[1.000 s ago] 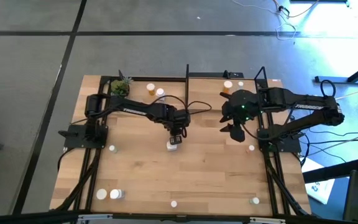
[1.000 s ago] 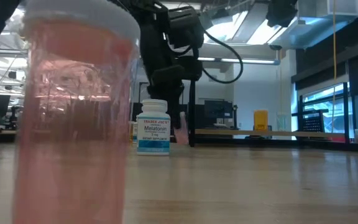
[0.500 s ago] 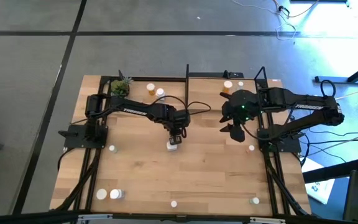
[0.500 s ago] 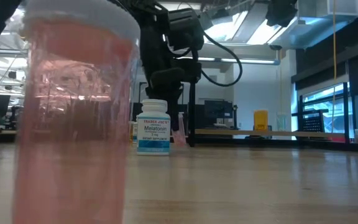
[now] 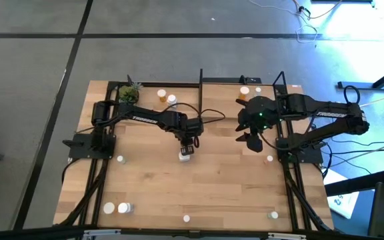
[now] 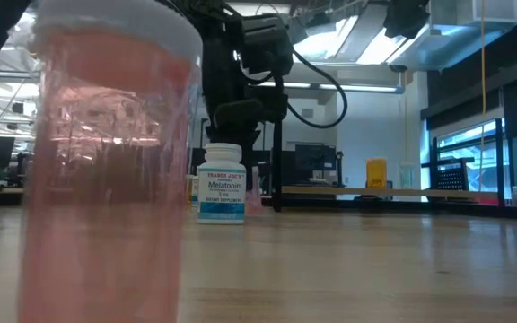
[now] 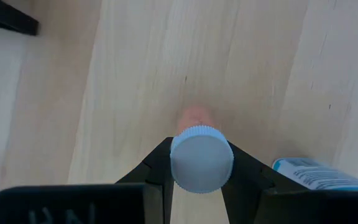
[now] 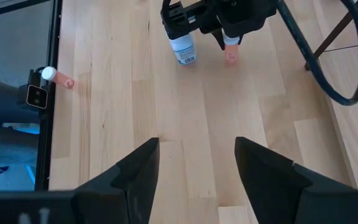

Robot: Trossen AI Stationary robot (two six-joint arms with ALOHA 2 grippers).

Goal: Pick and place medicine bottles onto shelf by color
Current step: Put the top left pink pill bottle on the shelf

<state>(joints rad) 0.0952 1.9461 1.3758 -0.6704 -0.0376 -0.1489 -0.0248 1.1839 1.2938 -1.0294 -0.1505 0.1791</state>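
Pink bottle, white ribbed cap, upright, gripped

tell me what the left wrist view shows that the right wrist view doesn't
Only the left wrist view looks straight down on the white cap of the pink bottle, with the left pincer shut on it.

Only the right wrist view shows the right pincer open and empty above bare table, and another pinkish bottle standing upright by a black frame.

Both show the pink bottle held by the left pincer, with the white Melatonin bottle standing right beside it.
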